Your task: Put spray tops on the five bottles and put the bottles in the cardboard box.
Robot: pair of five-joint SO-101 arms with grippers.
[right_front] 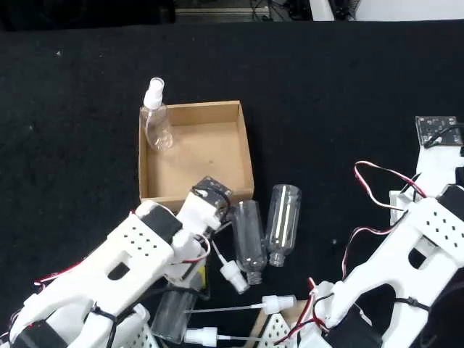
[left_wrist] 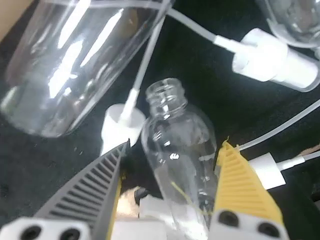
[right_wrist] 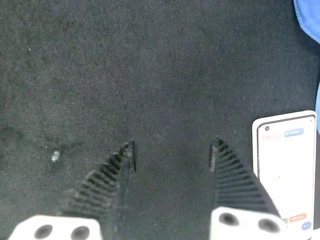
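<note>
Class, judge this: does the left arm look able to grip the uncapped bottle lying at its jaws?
Probably yes. The uncapped bottle lies between the open jaws of the left gripper, with nothing between them. A loose spray top beside one jaw might get nudged.

The high view shows four clear bottles, one capped bottle [right_front: 156, 125] and three open bottles [right_front: 250, 235], with three loose spray tops [right_front: 233, 275] and one cardboard box [right_front: 217, 109], and the right wrist view shows one phone [right_wrist: 282, 170].
</note>
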